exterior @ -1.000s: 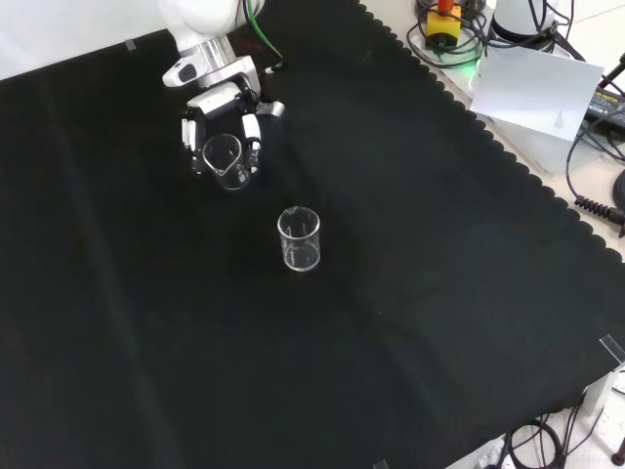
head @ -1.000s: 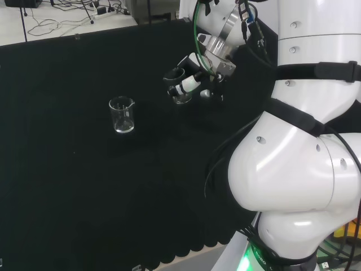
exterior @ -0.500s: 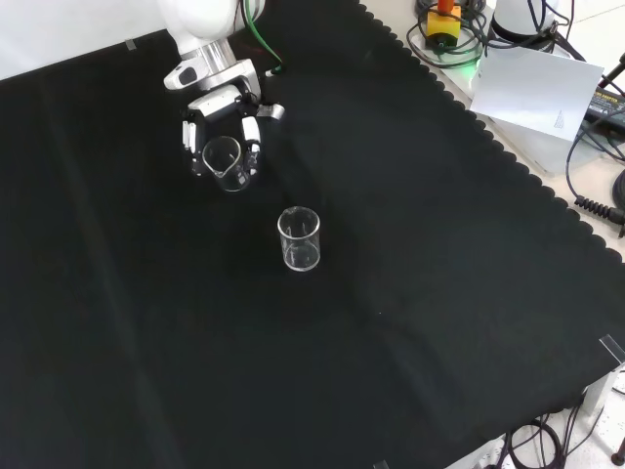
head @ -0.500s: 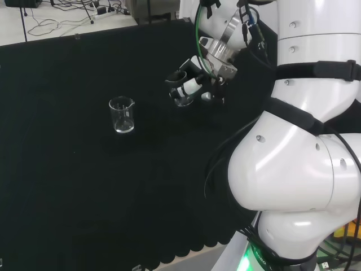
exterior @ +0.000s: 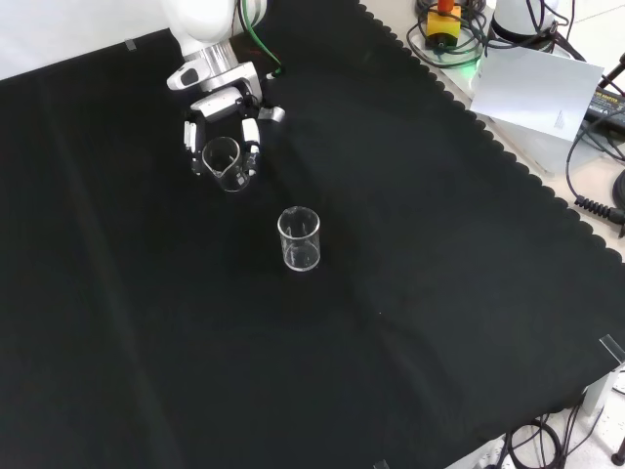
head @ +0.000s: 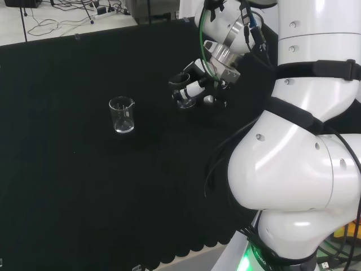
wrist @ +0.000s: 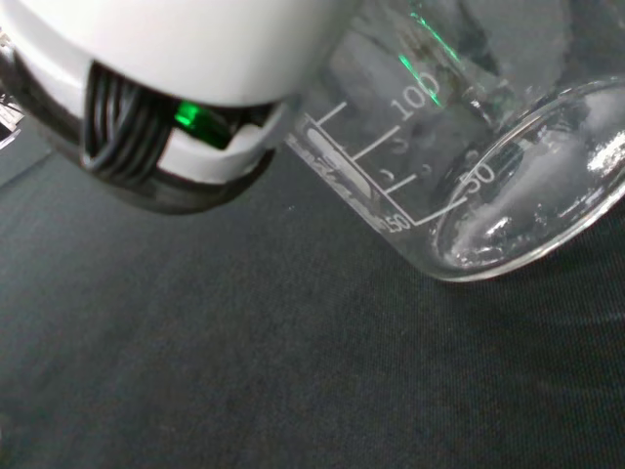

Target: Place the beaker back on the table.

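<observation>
Near the far edge of the counter [exterior: 459, 293] in the front view, we see the hand [exterior: 223, 132] with its fingers curled round the beaker [exterior: 223, 162], which it holds close over the black cloth. Compared with a second ago, the hand has drifted a little toward the arm's base in the head view, and the beaker [head: 185, 97] looks slightly lower. The wrist view shows the beaker [wrist: 469, 166] tilted, its base edge near the cloth; we cannot tell if it touches. We judge the set-down is nearly there: the base must come level before the fingers let go. A second beaker [exterior: 299, 238] stands upright, well apart, nearer the counter's middle.
</observation>
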Tool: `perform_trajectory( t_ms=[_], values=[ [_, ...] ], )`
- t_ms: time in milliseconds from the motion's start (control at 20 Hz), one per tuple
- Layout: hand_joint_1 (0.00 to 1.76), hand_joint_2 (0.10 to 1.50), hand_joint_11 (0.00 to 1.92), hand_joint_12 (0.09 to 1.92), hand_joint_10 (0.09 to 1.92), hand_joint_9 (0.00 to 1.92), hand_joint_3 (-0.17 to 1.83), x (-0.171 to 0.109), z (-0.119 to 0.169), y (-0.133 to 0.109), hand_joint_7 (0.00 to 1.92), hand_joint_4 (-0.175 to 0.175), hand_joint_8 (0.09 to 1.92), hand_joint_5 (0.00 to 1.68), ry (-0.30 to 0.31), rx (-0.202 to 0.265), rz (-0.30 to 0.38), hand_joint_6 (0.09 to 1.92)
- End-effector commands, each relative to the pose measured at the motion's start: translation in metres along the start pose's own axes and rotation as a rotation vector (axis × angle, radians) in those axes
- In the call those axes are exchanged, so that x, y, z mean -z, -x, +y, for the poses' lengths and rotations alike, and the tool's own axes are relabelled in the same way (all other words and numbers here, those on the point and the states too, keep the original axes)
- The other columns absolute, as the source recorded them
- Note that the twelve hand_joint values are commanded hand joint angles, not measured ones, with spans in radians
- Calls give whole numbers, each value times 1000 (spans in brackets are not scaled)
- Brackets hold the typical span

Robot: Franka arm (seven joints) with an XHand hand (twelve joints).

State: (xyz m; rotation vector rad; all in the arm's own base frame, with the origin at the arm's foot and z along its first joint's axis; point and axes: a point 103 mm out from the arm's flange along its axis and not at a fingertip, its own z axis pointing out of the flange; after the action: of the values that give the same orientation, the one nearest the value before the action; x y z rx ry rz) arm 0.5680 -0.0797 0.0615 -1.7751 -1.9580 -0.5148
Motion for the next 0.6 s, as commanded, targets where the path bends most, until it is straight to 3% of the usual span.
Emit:
perform_trajectory(
  t_ms=[50,250,450,500,600],
  values=[
    [1299,814,1011,942,87,1476,366,-2,-1,1,1279,-174,587,1238,-3,-9,-12,619],
    [1295,897,975,972,87,1426,218,-1,-3,5,1252,-175,603,1217,-8,-14,-2,631],
    [1132,870,737,1126,87,1258,267,-1,-4,9,1111,97,548,1229,-38,-18,26,622],
    [1108,892,637,1188,87,1193,243,-1,-4,9,1038,135,551,1199,-40,-18,28,665],
    [1068,803,514,1256,87,1109,304,0,-5,8,915,66,610,1057,-44,-18,26,709]
  ],
)
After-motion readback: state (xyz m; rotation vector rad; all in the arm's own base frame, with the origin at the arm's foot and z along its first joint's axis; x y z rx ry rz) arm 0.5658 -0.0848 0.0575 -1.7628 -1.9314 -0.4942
